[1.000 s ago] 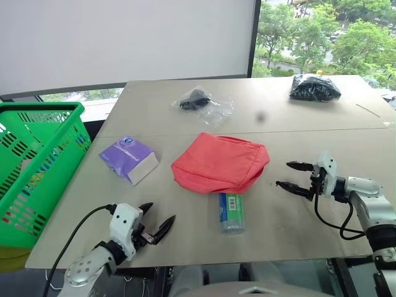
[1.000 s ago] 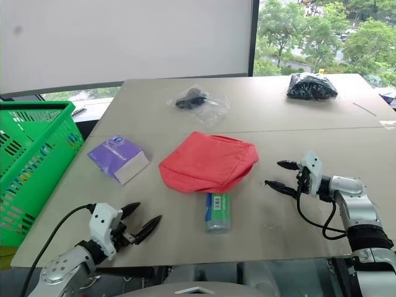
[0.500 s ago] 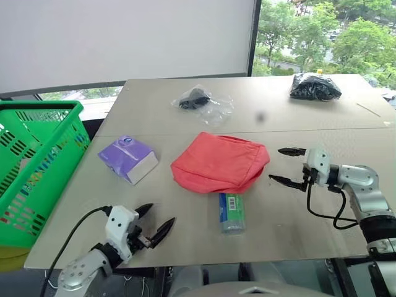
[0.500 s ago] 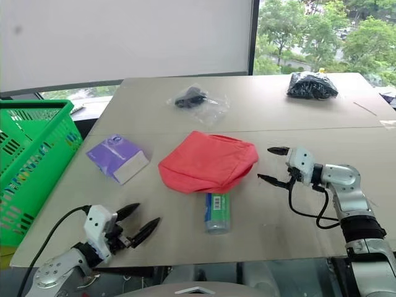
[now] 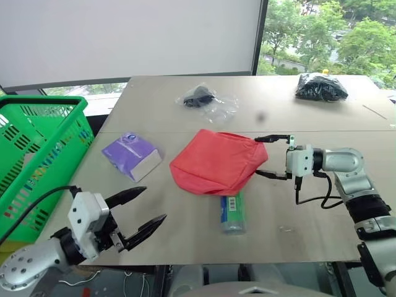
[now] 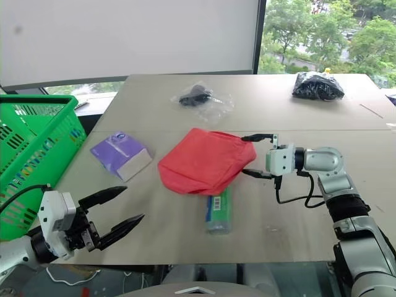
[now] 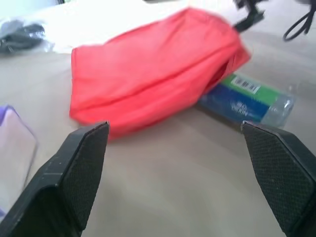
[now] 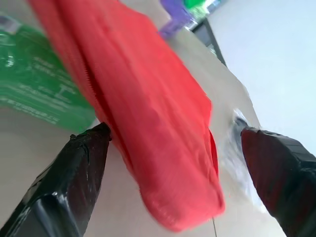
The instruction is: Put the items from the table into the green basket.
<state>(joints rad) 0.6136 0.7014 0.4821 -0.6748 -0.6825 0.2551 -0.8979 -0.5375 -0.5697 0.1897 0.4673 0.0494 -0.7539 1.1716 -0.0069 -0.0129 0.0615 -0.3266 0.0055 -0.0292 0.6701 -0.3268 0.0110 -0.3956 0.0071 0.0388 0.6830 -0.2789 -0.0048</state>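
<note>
A red pouch (image 5: 218, 162) lies mid-table (image 5: 185, 238), with a green-blue cylinder (image 5: 231, 211) just in front of it. My right gripper (image 5: 256, 156) is open, one finger on each side of the pouch's right end; the right wrist view has the pouch (image 8: 148, 113) between the fingers. Contact cannot be made out. My left gripper (image 5: 154, 203) hangs open and empty over the table's front left part. A purple tissue pack (image 5: 131, 156), a clear bag (image 5: 205, 101) and a black bag (image 5: 320, 87) also lie on the table. The green basket (image 5: 43, 102) stands off its left edge.
A seam crosses the table behind the pouch. Windows with trees outside stand behind the table's far right corner. Bare tabletop lies between the left gripper and the tissue pack and in front of the right arm.
My right gripper has moved left up to the pouch's right end and rolled. My left gripper has risen above the table's front edge. Both stay open; the items have not moved.
</note>
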